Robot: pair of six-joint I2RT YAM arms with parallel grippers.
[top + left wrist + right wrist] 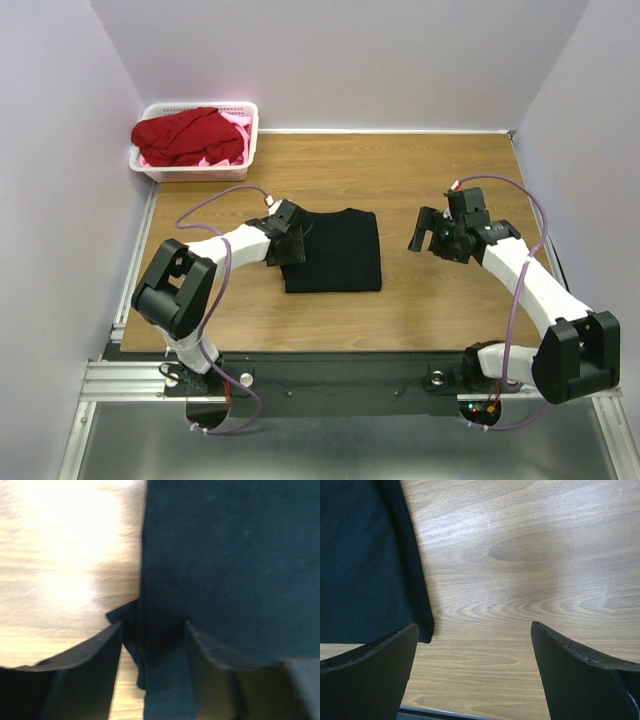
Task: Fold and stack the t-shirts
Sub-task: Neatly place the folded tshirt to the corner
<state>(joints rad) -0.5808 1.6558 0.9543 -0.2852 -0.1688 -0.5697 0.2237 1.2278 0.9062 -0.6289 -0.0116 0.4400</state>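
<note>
Lab cell: bare partition walls (350, 60), aluminium frame (115, 380).

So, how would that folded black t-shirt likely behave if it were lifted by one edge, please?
Probably floppy: the black t-shirt is soft cloth, bunching between the left gripper's fingers. Lifted by that edge, its folded layers would likely droop and unfold. It looks light, and should drag rather than slide on the wooden table.

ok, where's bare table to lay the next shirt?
Bare table between the black t-shirt and the right claw, plus the far strip right of the basket. Crowded on the left, where the left claw pinches the shirt's edge.
</note>
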